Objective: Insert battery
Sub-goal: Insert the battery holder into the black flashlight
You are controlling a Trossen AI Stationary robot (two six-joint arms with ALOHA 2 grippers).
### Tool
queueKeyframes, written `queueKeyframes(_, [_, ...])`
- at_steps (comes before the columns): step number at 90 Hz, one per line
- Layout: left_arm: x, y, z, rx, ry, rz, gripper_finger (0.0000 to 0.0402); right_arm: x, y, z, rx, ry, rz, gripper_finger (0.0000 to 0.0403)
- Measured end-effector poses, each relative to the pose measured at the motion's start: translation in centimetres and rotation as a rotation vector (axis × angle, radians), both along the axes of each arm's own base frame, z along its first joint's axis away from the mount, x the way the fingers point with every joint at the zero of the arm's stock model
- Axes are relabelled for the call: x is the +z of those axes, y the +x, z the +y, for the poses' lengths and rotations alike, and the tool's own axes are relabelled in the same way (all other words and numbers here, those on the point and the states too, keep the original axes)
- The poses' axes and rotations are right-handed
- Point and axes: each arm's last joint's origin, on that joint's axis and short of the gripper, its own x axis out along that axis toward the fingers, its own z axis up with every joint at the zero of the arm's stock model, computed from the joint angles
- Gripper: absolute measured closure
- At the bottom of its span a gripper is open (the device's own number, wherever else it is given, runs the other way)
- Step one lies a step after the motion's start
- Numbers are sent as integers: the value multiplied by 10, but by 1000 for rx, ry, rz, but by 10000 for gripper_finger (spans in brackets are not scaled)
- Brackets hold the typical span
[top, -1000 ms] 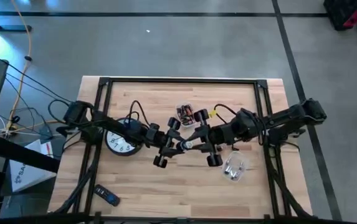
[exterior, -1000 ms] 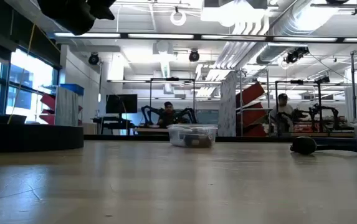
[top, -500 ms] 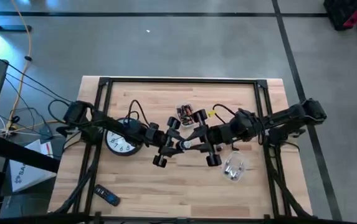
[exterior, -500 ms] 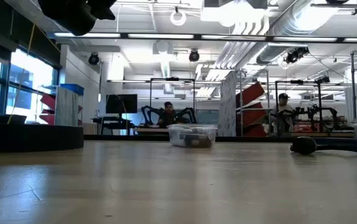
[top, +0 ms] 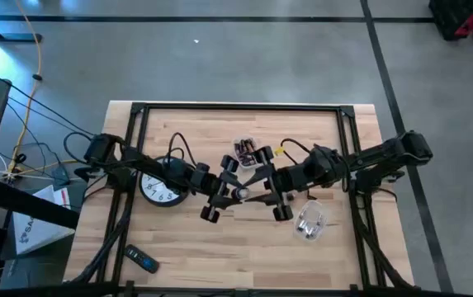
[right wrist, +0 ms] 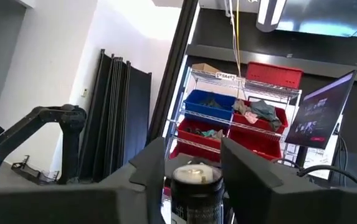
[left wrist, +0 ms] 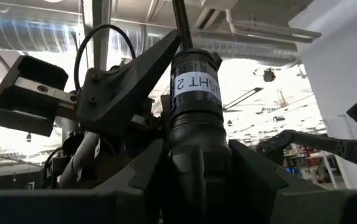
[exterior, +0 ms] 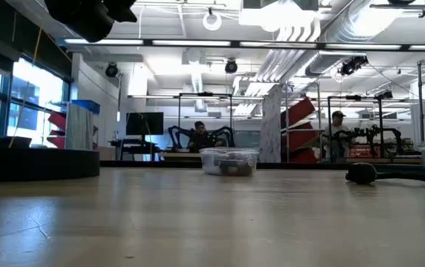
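Note:
Both grippers meet tip to tip in the air over the middle of the table (top: pixel 186 239). My right gripper (top: pixel 253 191) has its fingers around the shiny end of a black flashlight tube. My left gripper (top: pixel 231 195) is shut on the same tube. A small pale spot (top: pixel 240 192) shows between the two grippers. In the left wrist view the flashlight tube rises between the fingers. Neither gripper shows in the low view. My left gripper has the flashlight tube (left wrist: pixel 190 177) between its two fingers; which part of it is hidden by the fingers and the right arm. It is clear of the table. My right gripper has the tube's end (right wrist: pixel 173 193) between its two fingers. The shiny end (right wrist: pixel 194 174) points toward the wrist, away from my left gripper. The tube is clear of the table.
A clear box of batteries (top: pixel 248 151) stands just beyond the grippers. A white-faced clock (top: pixel 160 186) lies under the left arm. Another clear container (top: pixel 309 223) sits near the right arm. A dark remote (top: pixel 141 261) lies at the near left. Black frame rails (top: pixel 236 106) border the table.
My right gripper has crept a little toward the table's left, closer to my left gripper. My left gripper has stayed where it was.

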Motion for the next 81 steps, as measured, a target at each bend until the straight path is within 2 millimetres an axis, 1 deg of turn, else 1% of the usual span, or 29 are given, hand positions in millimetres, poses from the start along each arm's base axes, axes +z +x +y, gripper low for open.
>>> queueKeyframes(8, [-2,-1,0,-8,-7,11,281,3,-4,-1,-8,-16,15,254])
queueKeyframes(20, [-6,-8,2,-1,-13,33,281,12,-20,-1,-81,-50,88,236])
queueKeyframes(30, [-4,-11,2,20,-6,23,281,8,-25,4,-190,-96,176,224])
queueKeyframes(45, [-4,-11,3,54,-13,22,281,-4,-18,11,-309,-113,240,208])
queueKeyframes(52, [-4,-11,3,62,-12,21,281,-9,-13,13,-313,-107,247,205])
queueKeyframes(60, [-4,-11,3,71,-17,22,281,-9,-10,13,-309,-66,213,205])
queueKeyframes(71, [-5,-10,4,98,-26,30,281,-11,-6,13,-312,-59,195,217])
queueKeyframes(81, [-5,-10,5,111,-27,30,281,-12,-4,13,-315,-50,194,242])
